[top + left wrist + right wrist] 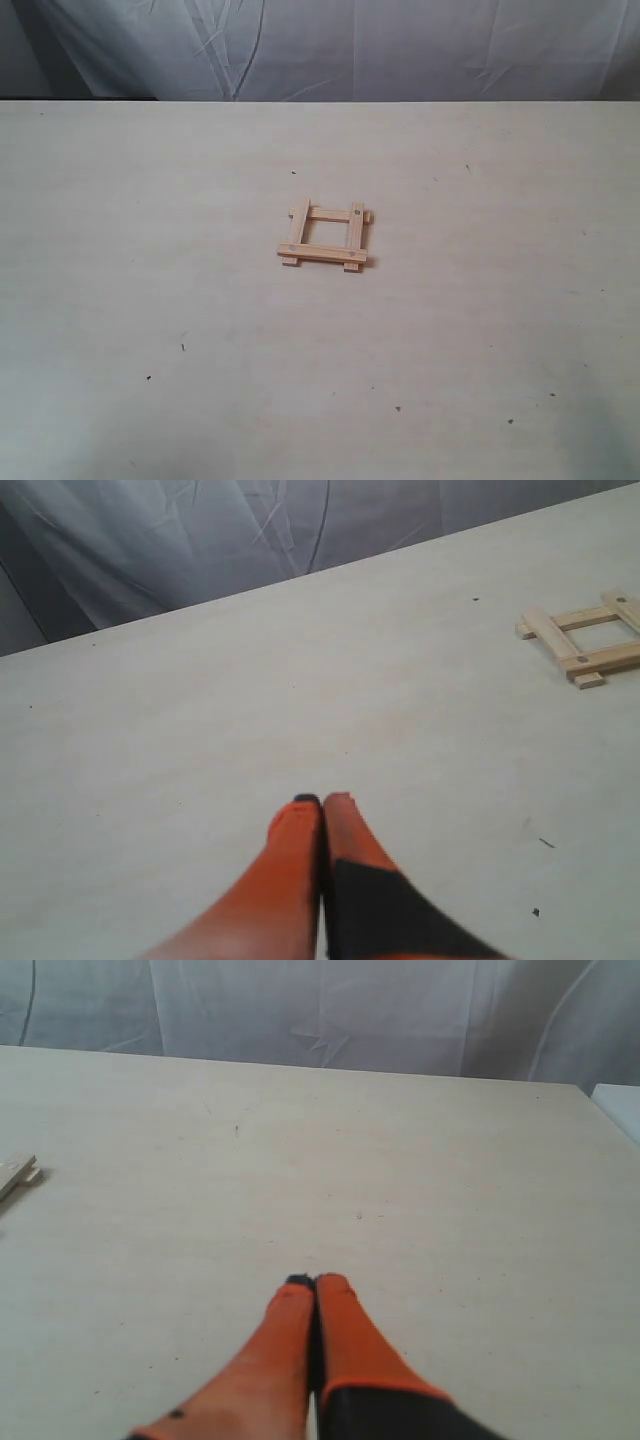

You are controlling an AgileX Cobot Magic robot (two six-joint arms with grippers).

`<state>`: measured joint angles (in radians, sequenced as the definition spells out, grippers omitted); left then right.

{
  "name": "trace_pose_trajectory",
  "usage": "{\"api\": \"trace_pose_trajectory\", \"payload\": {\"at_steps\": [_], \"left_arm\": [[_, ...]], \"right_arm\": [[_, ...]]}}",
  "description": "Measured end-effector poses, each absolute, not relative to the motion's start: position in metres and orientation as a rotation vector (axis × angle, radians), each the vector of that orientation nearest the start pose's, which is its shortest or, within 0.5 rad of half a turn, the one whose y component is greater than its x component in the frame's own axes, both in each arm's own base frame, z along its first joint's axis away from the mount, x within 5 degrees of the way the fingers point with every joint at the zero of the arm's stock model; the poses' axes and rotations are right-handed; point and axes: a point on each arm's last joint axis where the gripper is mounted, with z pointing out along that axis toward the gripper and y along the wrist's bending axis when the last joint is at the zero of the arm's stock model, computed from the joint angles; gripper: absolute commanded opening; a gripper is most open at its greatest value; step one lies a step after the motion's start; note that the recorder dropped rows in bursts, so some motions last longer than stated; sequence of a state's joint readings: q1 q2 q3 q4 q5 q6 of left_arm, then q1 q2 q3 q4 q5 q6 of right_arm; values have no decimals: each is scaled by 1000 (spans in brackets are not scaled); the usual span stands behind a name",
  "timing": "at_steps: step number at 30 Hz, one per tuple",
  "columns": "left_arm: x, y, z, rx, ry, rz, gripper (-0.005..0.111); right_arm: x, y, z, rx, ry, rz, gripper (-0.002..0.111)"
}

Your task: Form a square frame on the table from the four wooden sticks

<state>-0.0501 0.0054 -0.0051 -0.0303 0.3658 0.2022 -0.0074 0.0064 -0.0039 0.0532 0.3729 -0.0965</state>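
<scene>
- Below my arms lies a large, flat, pale cream table (150, 250) with faint grain. It fills the exterior view from the bottom edge to the upper quarter.
- A few tiny dark specks (149, 378) dot it, mostly in the lower half.
- At about the centre rests a small open square frame (325, 252) of four pale tan wooden sticks (355, 228), their ends overlapping and poking out at the corners.

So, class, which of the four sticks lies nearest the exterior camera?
The front crosswise stick; back stick lies farther; left stick and right stick run front-to-back.
</scene>
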Motion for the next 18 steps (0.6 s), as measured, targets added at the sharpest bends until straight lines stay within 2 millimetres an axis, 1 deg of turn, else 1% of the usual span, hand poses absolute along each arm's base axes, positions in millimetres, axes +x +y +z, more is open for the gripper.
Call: {"api": "trace_pose_trajectory", "payload": {"at_steps": [5, 18], "left_arm": [[53, -2, 182, 162, 1841, 85, 0], [53, -2, 182, 162, 1841, 85, 0]], "right_arm": [[53, 1, 181, -50, 1858, -20, 0], [53, 1, 181, -50, 1858, -20, 0]]}}
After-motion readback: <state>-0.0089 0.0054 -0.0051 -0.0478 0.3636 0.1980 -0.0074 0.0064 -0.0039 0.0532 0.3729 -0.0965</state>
